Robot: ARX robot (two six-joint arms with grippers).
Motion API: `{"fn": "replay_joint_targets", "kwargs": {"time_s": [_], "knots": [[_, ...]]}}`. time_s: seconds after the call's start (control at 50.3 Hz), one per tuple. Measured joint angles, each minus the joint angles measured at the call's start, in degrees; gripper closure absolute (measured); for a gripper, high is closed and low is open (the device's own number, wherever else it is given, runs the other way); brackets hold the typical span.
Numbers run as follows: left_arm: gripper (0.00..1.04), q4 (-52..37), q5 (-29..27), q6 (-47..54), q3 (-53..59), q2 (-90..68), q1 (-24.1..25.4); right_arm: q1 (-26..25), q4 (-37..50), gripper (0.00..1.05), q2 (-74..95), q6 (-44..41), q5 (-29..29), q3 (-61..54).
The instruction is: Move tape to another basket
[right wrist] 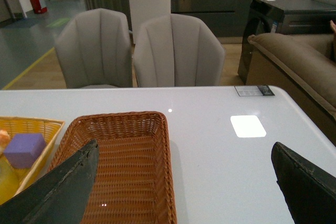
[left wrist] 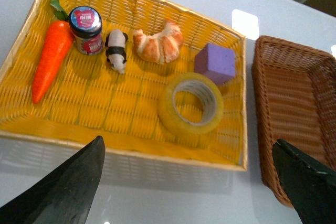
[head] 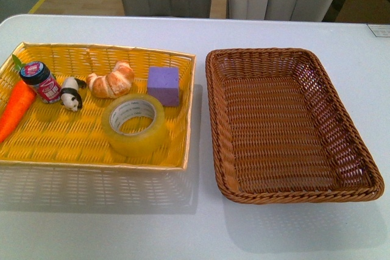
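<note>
Tape (head: pixel 135 123): lies inside the yellow basket (head: pixel 73 141), just on the robot's side of the purple cube (head: pixel 163 84), close to it but apparently not touching.
Tape, attitude: resting on one flat face, or very nearly. The white core opening faces up, so the core axis stands roughly upright.
Tape, long axis: none. It is a round ring, so you may close across the wall from any side.
Left gripper (left wrist: pixel 188 141): jaws wide apart, holding nothing. It hangs above the basket's near rim, on the robot's side of the cube. The tape sits ahead of the jaws, about centred between the two fingers.
Right gripper (right wrist: pixel 184 144): jaws wide apart, empty. It looks over the brown basket (head: pixel 274 129), on the far side of that basket from the cube. The tape is hardly in its view.
Nearer arm: the left, by judgement. You would go forward and down with it.
Destination: the brown basket stands beside the cube's basket, to the cube's right, with a strip of table between them. Nothing lies in it.
Front view: neither arm shows.
</note>
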State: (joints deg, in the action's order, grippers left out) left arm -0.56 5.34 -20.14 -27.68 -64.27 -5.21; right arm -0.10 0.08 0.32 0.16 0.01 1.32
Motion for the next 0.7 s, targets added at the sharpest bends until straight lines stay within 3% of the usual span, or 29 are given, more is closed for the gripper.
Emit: {"fn": "replay_joint_targets", "kwargs": {"time_s": [0.258, 0.695], "knots": [[0.09, -9.01, -1.95, 0.11, -11.58, -29.07, -2.93, 0.00, 0.00, 0.09, 0.00, 0.02, 0.00, 0.00], [0.09, -7.23, -3.87, 1.53, -29.38, -54.90, -4.90, 0.00, 0.00, 0.09, 0.00, 0.00, 0.00, 0.00]]}}
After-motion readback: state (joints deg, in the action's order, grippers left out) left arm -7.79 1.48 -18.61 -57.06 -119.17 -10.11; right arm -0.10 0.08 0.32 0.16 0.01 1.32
